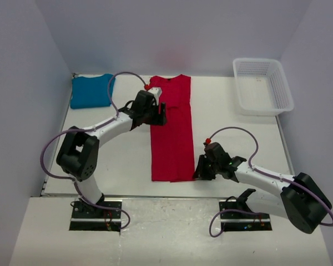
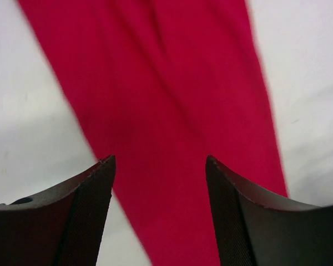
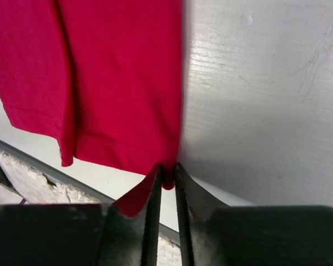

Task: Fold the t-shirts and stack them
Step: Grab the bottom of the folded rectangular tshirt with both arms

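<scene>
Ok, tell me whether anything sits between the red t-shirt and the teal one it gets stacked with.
No loose thing lies between the red t-shirt and the teal t-shirt; only the left arm reaches across that stretch. The white basket stands off at the back right.

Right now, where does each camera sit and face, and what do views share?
Top external: above and behind, facing down on the white table; left arm and right arm show.
Left wrist: above the bright red cloth t-shirt, facing down; left gripper open.
Right wrist: low at the table edge, facing the hem corner pinched in the right gripper.
All share the red t-shirt.
</scene>
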Motion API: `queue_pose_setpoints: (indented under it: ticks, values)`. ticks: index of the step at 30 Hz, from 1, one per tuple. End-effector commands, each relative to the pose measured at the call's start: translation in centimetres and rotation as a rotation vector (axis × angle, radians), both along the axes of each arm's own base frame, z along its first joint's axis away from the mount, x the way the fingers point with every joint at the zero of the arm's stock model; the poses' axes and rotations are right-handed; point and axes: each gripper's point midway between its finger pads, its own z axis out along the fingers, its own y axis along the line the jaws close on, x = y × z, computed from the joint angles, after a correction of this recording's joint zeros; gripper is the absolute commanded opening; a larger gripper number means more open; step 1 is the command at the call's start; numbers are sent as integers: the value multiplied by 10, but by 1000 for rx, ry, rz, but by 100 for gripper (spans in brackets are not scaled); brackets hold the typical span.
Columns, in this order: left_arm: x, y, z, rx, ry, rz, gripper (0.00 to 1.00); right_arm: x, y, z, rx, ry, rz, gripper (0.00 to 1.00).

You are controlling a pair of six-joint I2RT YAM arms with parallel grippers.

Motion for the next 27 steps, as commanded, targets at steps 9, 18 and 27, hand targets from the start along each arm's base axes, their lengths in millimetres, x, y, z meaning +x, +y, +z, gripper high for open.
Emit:
queue_pose_setpoints:
  ticks: [9,18,27]
  values:
    - [-133,53,-41,-10,152,86,70,2,8,6,53,-35,6,0]
    - [-198,56,-54,-64,253,82,70,1,4,7,50,-50,2,0]
    - [-238,52,-86,-38,337,80,60,0,5,9,58,-54,9,0]
